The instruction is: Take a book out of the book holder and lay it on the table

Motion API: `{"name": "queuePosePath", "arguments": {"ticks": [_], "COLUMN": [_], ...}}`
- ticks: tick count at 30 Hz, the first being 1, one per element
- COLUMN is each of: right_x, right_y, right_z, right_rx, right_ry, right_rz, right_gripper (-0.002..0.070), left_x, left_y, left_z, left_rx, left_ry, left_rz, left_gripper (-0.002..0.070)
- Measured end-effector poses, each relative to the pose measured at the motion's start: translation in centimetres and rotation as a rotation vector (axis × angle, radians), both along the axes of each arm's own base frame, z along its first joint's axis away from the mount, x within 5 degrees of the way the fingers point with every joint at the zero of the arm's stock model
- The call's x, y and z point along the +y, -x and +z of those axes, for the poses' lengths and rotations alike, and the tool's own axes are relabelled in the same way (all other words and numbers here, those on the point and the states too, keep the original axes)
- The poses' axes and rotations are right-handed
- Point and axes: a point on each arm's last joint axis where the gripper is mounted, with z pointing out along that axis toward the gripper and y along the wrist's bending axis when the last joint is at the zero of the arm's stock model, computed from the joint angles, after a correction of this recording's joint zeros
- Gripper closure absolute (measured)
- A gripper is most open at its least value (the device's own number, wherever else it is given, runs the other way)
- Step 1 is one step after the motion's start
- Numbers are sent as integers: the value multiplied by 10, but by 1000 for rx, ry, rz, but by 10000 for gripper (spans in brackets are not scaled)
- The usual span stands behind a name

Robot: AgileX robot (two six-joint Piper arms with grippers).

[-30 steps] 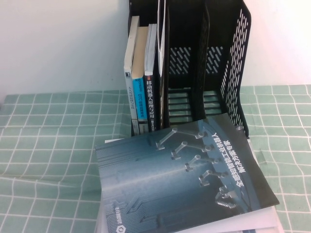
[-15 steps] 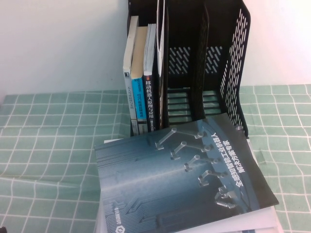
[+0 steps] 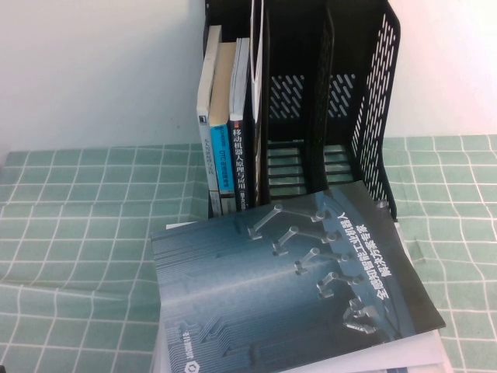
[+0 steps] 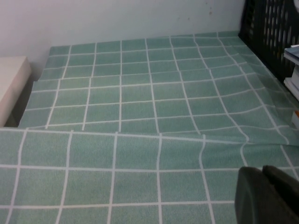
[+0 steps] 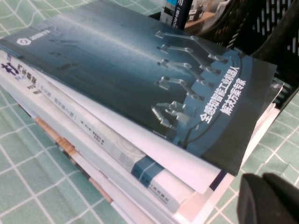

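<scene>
The dark blue-teal book (image 3: pixel 287 287) with circuit lines and robot-arm shapes lies flat, cover up, on top of a stack of other books in front of the black book holder (image 3: pixel 374 101). It also shows in the right wrist view (image 5: pixel 140 79). My right gripper (image 5: pixel 262 181) is shut and empty, just off the stack's corner above the green checked table (image 3: pixel 78 225). My left gripper (image 4: pixel 262 171) is shut and empty over bare cloth, away from the holder (image 4: pixel 271 32). Neither gripper shows in the high view.
Three upright books (image 3: pixel 225 124) stand in the holder's left compartment; its two right compartments hold nothing. The stack under the book (image 5: pixel 121 163) has several white and pale books. A cloth fold (image 4: pixel 140 135) crosses the left side. A white wall stands behind.
</scene>
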Motion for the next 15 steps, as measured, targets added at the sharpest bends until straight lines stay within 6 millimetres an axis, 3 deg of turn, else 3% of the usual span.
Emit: {"name": "queuePosePath", "arguments": {"ticks": [15], "right_x": [0], "right_y": [0], "right_z": [0], "right_rx": [0], "right_ry": [0], "right_rz": [0], "right_gripper": [673], "left_x": [0], "left_y": [0], "left_z": [0], "left_rx": [1], "left_ry": [-2], "left_rz": [0], "left_gripper": [678]}}
